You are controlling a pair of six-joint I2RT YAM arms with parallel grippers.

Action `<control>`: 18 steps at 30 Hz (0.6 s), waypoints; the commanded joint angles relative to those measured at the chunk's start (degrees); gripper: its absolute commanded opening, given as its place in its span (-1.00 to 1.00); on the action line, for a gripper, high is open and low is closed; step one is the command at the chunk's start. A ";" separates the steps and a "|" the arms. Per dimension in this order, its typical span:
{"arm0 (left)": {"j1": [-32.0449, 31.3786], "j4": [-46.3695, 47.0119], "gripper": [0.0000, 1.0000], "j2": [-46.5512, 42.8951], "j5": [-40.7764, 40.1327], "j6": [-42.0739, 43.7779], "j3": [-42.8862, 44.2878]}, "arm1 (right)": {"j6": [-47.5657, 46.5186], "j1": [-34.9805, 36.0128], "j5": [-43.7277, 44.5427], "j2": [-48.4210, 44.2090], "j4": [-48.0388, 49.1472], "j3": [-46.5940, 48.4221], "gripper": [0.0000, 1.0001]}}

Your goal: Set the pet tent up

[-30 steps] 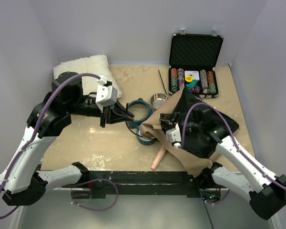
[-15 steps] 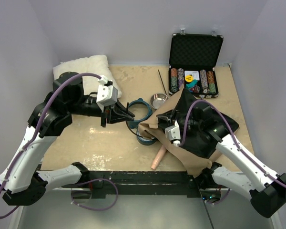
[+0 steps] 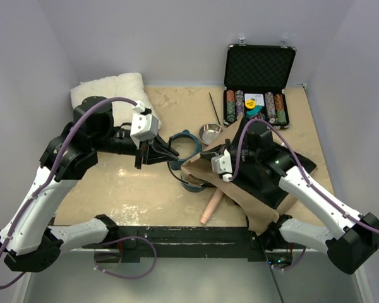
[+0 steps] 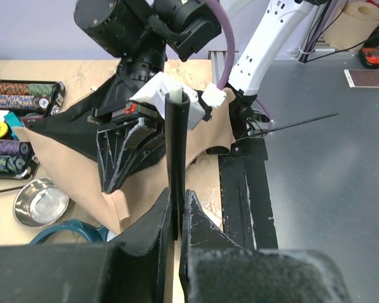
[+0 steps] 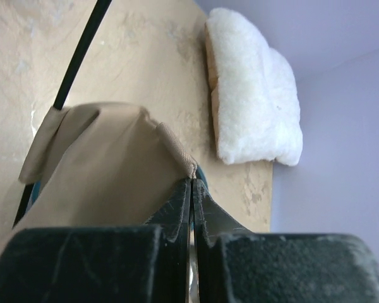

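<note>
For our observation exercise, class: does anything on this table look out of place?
The pet tent lies collapsed and crumpled, tan fabric spilling over the table's near edge; one thin dark pole lies loose by the poker case.

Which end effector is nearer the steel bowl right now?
Right. The right end effector, pinching the tent fabric, sits just on the bowl's near side. The left end effector, gripping a black rod, is farther off to the bowl's left.

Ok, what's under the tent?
A teal ring and a pinkish tube poke out from under the tent; whatever else lies beneath is covered.
</note>
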 commanded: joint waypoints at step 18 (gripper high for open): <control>2.60 -1.30 -1.00 0.40 -0.09 -2.50 -0.98 | 14.41 -4.57 1.44 -1.95 -19.88 13.67 0.64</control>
